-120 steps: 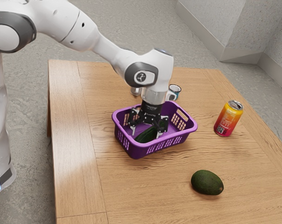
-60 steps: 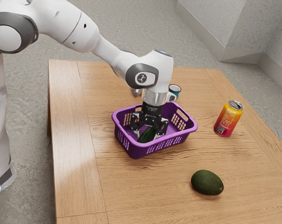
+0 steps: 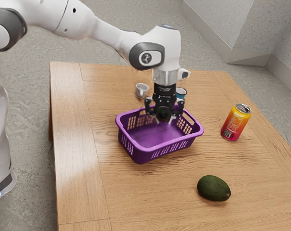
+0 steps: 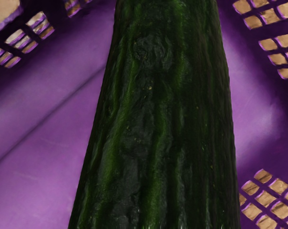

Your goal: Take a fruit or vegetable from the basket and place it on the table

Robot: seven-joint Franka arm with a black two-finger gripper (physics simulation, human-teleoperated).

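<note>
The gripper (image 3: 165, 116) held the cucumber (image 4: 158, 119) pinched from both sides over the basket (image 3: 140, 154), probably to carry it out without slipping

1. In my exterior view I see a mottled gray floor (image 3: 198, 53) around the desk (image 3: 136, 197).
2. The desk is warm brown wood with wavy grain; a straight seam sets off a border plank (image 3: 75, 144) along the exterior view's left.
3. A pale sheen of light lies on that plank.
4. At the exterior view's upper right, I make out a light, speckled wall (image 3: 256, 24) with a plain baseboard (image 3: 221, 48) along its foot.
5. The wall turns an inner corner there, and the baseboard follows it round.
</note>
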